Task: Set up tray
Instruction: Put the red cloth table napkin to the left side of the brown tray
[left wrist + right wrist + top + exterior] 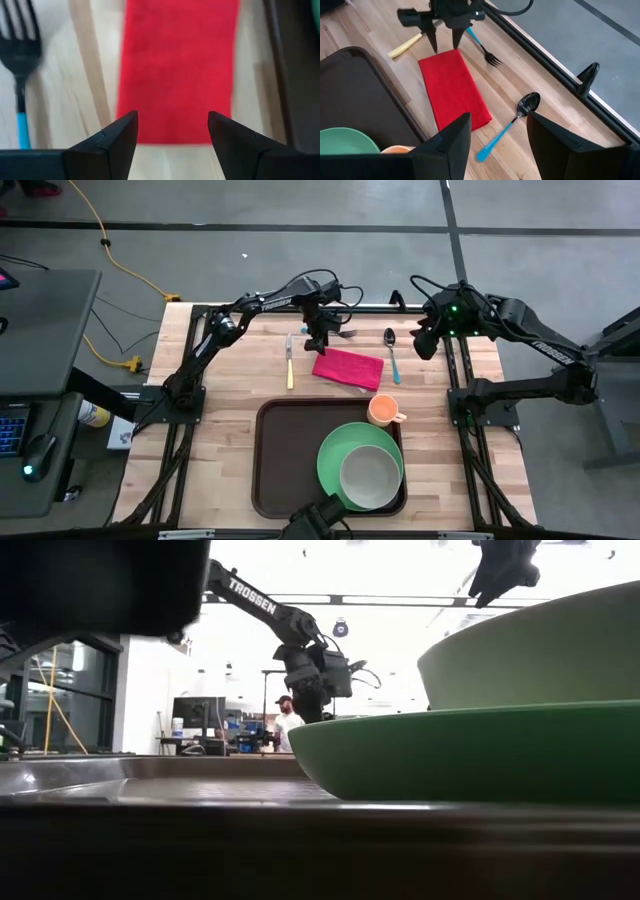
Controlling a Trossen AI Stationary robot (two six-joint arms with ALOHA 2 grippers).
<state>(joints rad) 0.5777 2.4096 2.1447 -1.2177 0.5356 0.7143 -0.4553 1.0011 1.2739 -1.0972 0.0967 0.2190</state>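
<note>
The dark brown tray (pixel 285 465) lies at the table's near edge; a green plate (pixel 332 465) with a pale bowl (pixel 371 476) rests on its right part. A folded red napkin (pixel 348 367) lies flat on the wood beyond the tray. My left gripper (pixel 318 340) is open and points down over the napkin's far-left end (pixel 440 62), both fingertips within its width in the left wrist view (pixel 172 130). My right gripper (pixel 425 340) is open and hangs in the air to the right of the spoon (pixel 392 355).
A yellow-handled knife (pixel 290 365) lies left of the napkin. A blue-handled fork (pixel 485 50) lies beyond it and a blue-handled spoon (pixel 515 120) to its right. An orange cup (pixel 383 411) stands at the tray's far-right corner. A person (pixel 288 720) stands far behind the table.
</note>
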